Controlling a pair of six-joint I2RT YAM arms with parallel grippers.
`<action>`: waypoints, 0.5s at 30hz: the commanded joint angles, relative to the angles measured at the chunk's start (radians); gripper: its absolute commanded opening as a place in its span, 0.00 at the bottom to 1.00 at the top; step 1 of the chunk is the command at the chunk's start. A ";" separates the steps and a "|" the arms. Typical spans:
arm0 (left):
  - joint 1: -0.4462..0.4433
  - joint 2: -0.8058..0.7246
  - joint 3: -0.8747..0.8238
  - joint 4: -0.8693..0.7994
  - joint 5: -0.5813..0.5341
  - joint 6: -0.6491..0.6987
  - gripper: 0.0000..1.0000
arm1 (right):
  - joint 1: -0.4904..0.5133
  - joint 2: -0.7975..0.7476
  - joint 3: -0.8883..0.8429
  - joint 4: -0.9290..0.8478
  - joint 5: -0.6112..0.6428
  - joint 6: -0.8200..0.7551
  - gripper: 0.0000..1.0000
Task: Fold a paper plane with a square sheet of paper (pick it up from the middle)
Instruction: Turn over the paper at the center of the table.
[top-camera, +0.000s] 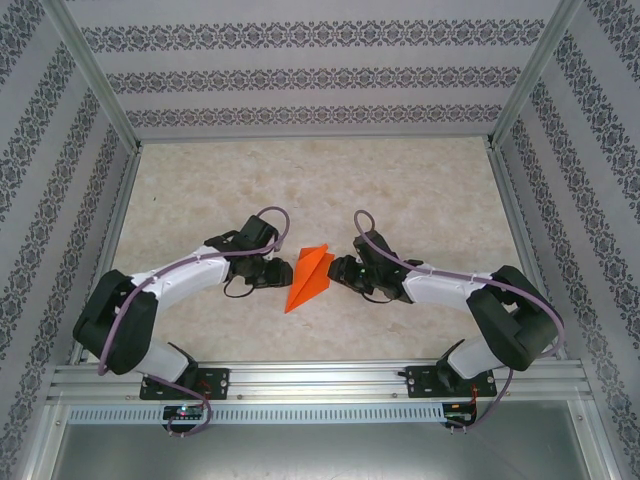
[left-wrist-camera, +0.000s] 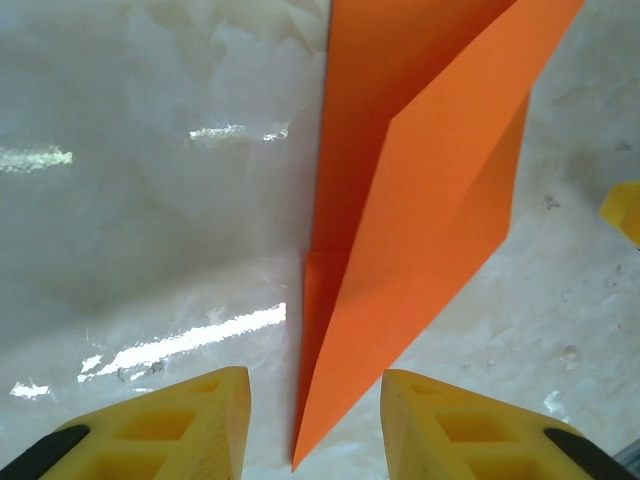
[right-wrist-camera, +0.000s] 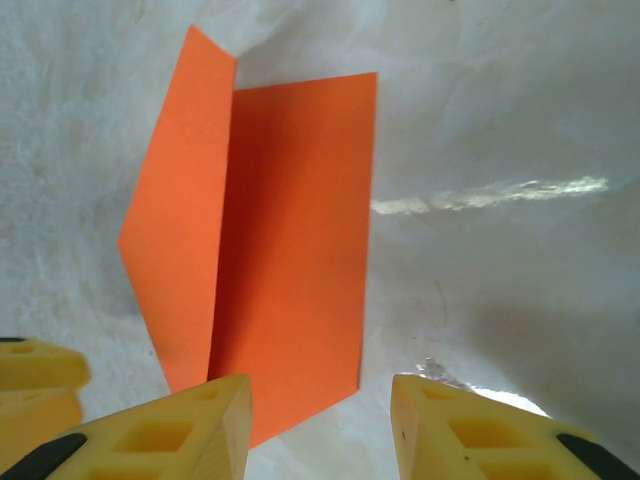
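Note:
The square sheet of paper lies folded into a pointed orange paper plane (top-camera: 308, 278) flat on the table between both grippers. In the left wrist view the paper plane (left-wrist-camera: 420, 200) has one flap raised, and its sharp tip reaches into the gap of my left gripper (left-wrist-camera: 315, 425) without touching either yellow finger. In the right wrist view the paper plane's (right-wrist-camera: 290, 250) blunt end lies just ahead of my right gripper (right-wrist-camera: 320, 430), partly under its left finger (right-wrist-camera: 170, 430). Both grippers (top-camera: 275, 272) (top-camera: 340, 272) stand open, holding nothing.
The marbled tabletop (top-camera: 400, 190) is walled by patterned panels and an aluminium frame (top-camera: 320, 380) along the near edge. A yellow finger of the opposite gripper shows at the edge of each wrist view (left-wrist-camera: 625, 210) (right-wrist-camera: 30, 385).

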 joint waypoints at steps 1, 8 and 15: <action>-0.002 0.036 0.040 -0.006 -0.005 0.028 0.41 | 0.024 0.024 -0.009 0.074 -0.004 0.041 0.42; -0.001 0.114 0.066 -0.002 0.002 0.042 0.41 | 0.051 0.083 0.005 0.105 -0.010 0.084 0.41; -0.004 0.160 0.060 0.028 0.031 0.034 0.40 | 0.075 0.133 0.013 0.135 -0.012 0.106 0.41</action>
